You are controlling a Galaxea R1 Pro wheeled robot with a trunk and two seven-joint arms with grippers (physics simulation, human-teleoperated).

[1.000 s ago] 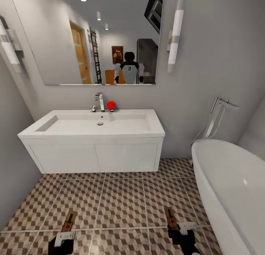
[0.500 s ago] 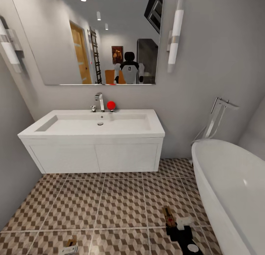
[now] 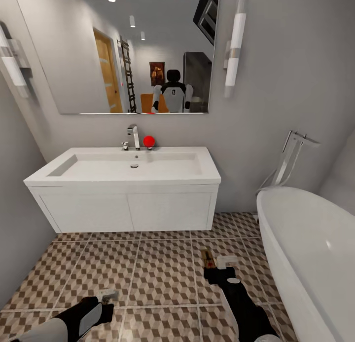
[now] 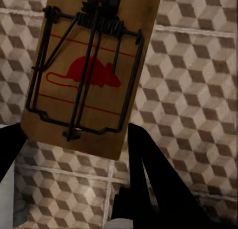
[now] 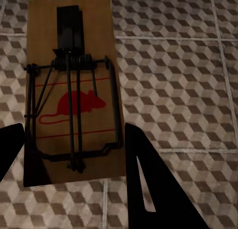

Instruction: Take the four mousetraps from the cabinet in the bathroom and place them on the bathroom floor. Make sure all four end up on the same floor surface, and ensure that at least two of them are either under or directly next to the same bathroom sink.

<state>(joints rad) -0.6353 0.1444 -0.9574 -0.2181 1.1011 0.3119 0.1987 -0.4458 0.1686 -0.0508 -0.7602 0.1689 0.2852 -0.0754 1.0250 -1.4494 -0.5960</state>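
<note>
each hand grips one trap: right hand (image 3: 213, 263) carries its trap (image 5: 74, 90) above the floor (image 3: 162, 273) before the sink (image 3: 123, 171); left hand (image 3: 106, 297) carries the left trap (image 4: 89, 70). released from this height, a trap may bounce or flip.

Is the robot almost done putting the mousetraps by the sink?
Not yet. No trap lies on the bathroom floor so far. Each tool carries one: the left tool grips a mousetrap, and the right tool grips another mousetrap, stretched out toward the sink. Both are in the air over the tiles. Setting these two down beside the sink is left, and the task names four traps.
</note>
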